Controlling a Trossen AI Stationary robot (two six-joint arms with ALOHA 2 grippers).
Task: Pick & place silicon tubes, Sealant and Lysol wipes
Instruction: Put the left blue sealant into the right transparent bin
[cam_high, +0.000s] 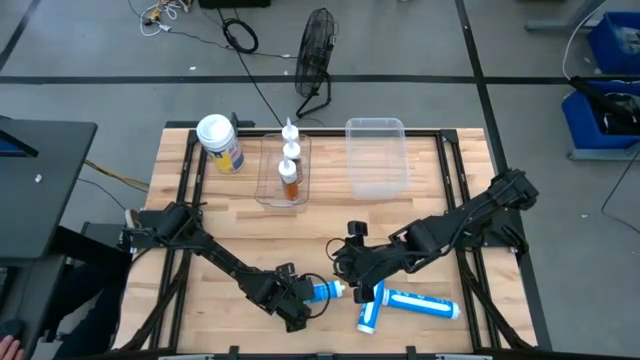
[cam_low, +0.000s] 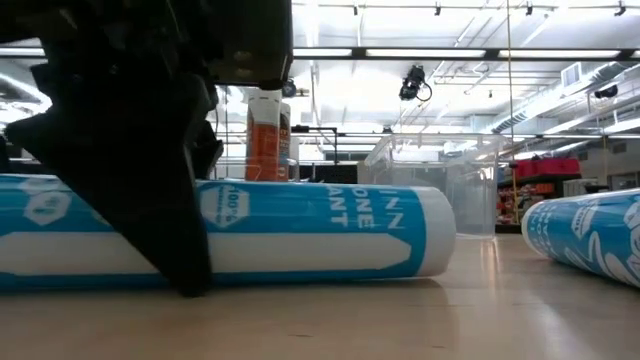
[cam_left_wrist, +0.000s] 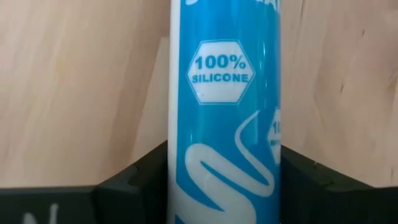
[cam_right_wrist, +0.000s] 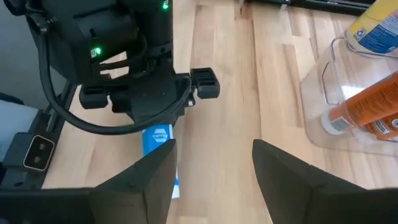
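Note:
A blue-and-white silicone tube lies near the table's front edge; it also shows in the low view and the left wrist view. My left gripper is shut on it. My right gripper hovers open and empty just beyond the tube, its fingers apart in its wrist view. Two more blue tubes lie crossed on the table to the right. The Lysol wipes stand upright at the far left. My left gripper pinches the tube's round body between its two fingers, one on each long side, toward the end away from the white tip. The fingers come down from above and lie across the tube. The tube lies level on the table.
A clear bin at the back holds orange sealant tubes. An empty clear bin stands to its right. A dark fan stands behind the table. Bare wood lies in the table's middle.

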